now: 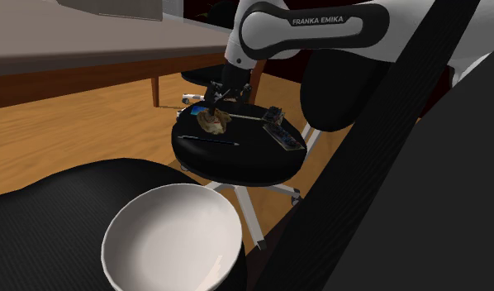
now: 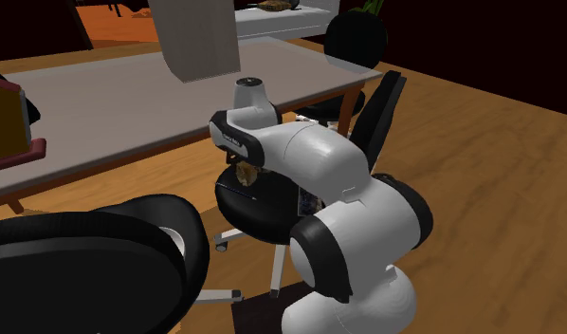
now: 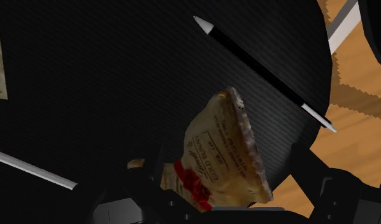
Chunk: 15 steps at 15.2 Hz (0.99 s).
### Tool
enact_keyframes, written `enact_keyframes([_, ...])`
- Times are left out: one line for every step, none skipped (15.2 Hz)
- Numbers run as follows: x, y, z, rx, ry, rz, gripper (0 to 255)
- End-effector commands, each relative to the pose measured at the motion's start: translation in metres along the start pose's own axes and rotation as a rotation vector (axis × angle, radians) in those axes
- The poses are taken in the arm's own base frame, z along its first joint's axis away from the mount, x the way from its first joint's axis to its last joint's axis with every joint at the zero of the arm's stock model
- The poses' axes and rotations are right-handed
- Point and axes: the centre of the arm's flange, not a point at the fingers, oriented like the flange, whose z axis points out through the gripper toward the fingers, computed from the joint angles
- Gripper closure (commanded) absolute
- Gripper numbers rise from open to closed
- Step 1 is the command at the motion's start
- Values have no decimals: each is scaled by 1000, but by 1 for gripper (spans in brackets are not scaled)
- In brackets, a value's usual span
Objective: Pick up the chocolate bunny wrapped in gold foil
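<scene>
- On the round black office-chair seat [image 1: 237, 161] lies the golden-brown, foil-wrapped chocolate bunny [image 1: 212, 122], near the seat's back edge in the shoulder view.
- Directly above the seat, the all-black claw [image 1: 214, 110] is down at the bunny.
- In the wrist view the bunny [image 3: 224, 153] sits between the claw [image 3: 224, 177] halves, with a red ribbon [image 3: 190, 181] at its neck and printed lettering on its flat side.
- Whether the claw is clenched on the bunny or released cannot be told.
- Also on the seat, beside the bunny, lies a slim black pen with a white tip [image 3: 259, 63].
- In front of the seat in the shoulder view stands a plain white bowl [image 1: 173, 240].
</scene>
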Motion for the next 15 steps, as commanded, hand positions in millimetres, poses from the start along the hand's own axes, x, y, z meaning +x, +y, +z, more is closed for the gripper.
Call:
enact_keyframes([3,-3,9,4,3,3,0])
enact_keyframes([2,-2,14,4,3,3,0])
enact_keyframes([1,-2,19,4,3,3,0])
enact_keyframes([0,-1,24,4,3,3,0])
enact_keyframes([-1,-1,30,4,3,3,0])
enact_keyframes([-1,-1,35,4,3,3,0])
enact_keyframes([-2,0,38,4,3,3,0])
enact_keyframes([-2,0,38,4,3,3,0])
enact_keyframes([-2,-1,38,4,3,3,255])
enact_keyframes([-2,-1,38,4,3,3,255])
enact_keyframes([-2,-1,38,4,3,3,255])
enact_keyframes([-2,-1,38,4,3,3,255])
enact_keyframes([-2,-1,38,4,3,3,255])
enact_keyframes([-2,-1,38,4,3,3,255])
enact_keyframes([-2,-1,38,4,3,3,255])
